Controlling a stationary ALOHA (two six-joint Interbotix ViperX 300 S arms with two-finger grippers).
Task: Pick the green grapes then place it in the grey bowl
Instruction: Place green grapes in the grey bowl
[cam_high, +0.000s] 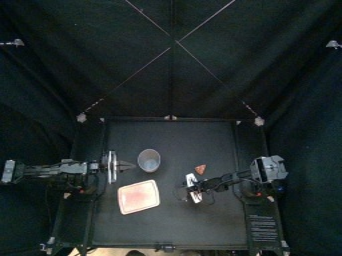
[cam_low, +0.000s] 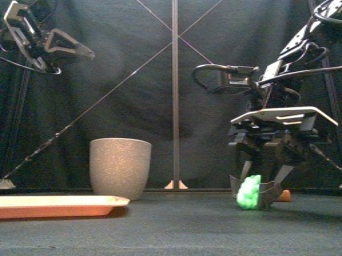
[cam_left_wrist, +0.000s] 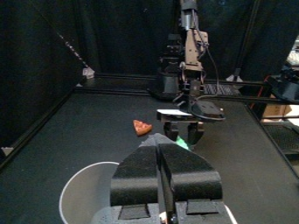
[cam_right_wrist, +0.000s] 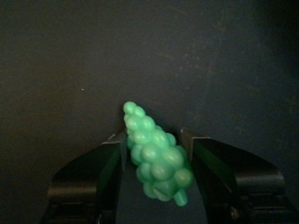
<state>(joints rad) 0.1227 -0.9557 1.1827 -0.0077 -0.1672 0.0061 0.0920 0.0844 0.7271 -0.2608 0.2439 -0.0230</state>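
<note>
Nearest the front edge lies a flat pink tray (cam_low: 60, 206). A green plastic grape bunch (cam_right_wrist: 162, 162) sits on the black table (cam_low: 187, 228), its long axis parallel to the jaws of the right gripper (cam_right_wrist: 153, 140), which pinch its two sides. The tall grey speckled cup (cam_low: 120, 166) stands leftward and farther back. The left gripper (cam_left_wrist: 162, 149), pressed together, rests at left.

cup (cam_low: 120, 165) behind tray (cam_low: 60, 206), grapes (cam_low: 250, 190) rt of both
</note>
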